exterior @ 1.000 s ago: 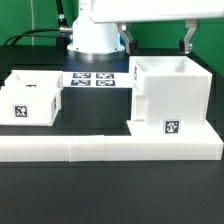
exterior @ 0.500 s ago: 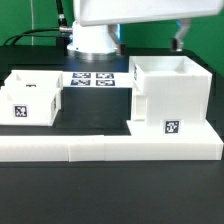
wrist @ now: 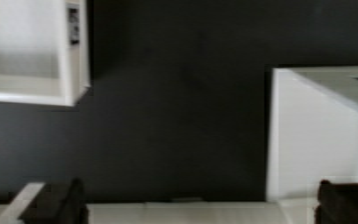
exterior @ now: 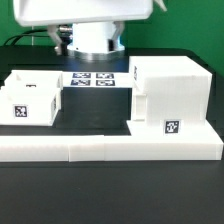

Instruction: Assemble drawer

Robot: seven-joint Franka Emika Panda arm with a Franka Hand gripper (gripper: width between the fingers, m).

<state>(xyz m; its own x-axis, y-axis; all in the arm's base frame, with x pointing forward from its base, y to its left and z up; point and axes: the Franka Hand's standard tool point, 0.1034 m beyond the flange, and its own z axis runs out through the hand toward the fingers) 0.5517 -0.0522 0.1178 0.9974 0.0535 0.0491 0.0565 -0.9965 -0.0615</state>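
Overhead between one tall housing (exterior: pixel 170 95) and one low tray (exterior: pixel 30 100), the claw's (wrist: pixel 202 203) two fingers (wrist: pixel 59 202) spread wide, empty.

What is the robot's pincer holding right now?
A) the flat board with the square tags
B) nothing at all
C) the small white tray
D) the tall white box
B: in the wrist view the pincer has its fingers spread wide with nothing gripped between them, and the tall housing and the tray both rest on the table.

black table (exterior: pixel 110 195) carries a tray (exterior: pixel 40 108), tall housing (exterior: pixel 172 95), low white bar (exterior: pixel 110 148), marker board (exterior: pixel 93 79)
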